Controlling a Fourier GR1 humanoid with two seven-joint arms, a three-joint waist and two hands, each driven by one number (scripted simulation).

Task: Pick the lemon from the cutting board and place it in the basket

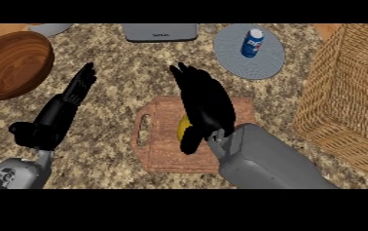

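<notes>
right hand (205,105) open above lemon (183,127) on cutting board (161,142), fingers straight; left hand (61,113) open, resting.

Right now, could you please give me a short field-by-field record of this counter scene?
lemon: on the board, mostly hidden under right hand
board: wooden, centre of counter
right hand: over the lemon, fingers straight, not closed round it
left hand: open, resting at left
basket: wicker, right edge
can: upright on grey mat
bowl: wooden, far left
</notes>
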